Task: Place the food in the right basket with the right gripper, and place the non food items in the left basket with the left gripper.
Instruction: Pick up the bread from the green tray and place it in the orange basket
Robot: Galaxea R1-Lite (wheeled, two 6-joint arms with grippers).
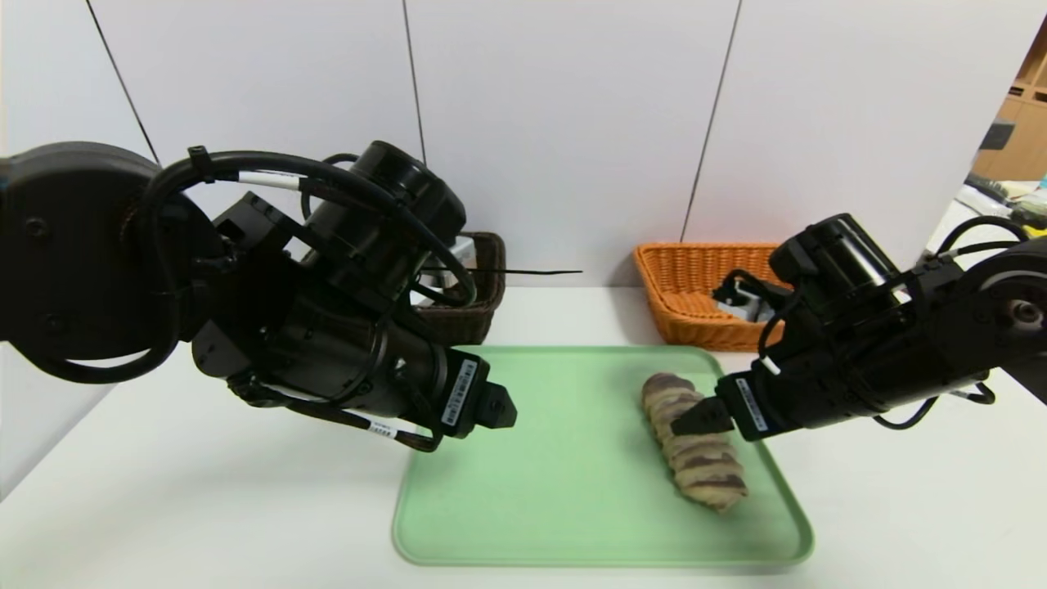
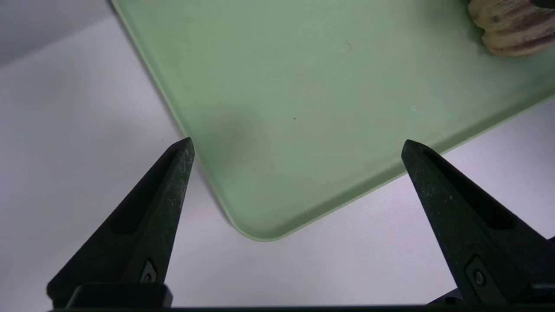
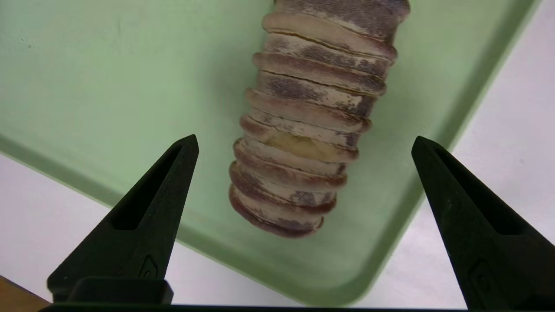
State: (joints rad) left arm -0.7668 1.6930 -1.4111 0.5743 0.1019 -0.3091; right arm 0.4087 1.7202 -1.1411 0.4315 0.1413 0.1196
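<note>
The food, a twisted tan and purple-brown bread loaf (image 1: 695,450), lies on the right half of a green tray (image 1: 556,491). My right gripper (image 1: 695,419) hovers over the loaf's middle, open. In the right wrist view its fingers stand wide on either side of the loaf (image 3: 310,121), apart from it. My left gripper (image 1: 501,406) hangs open over the tray's left part with nothing between its fingers; in its wrist view it (image 2: 297,143) is above a bare tray corner (image 2: 260,225). The orange right basket (image 1: 679,278) stands behind the tray. The dark left basket (image 1: 483,307) is half hidden by my left arm. The non food items are partly in view in the baskets.
Tray and baskets rest on a white table (image 1: 204,507) against a white panelled wall. The loaf's end (image 2: 511,30) shows in the left wrist view. Wooden shelving (image 1: 1018,123) stands at the far right.
</note>
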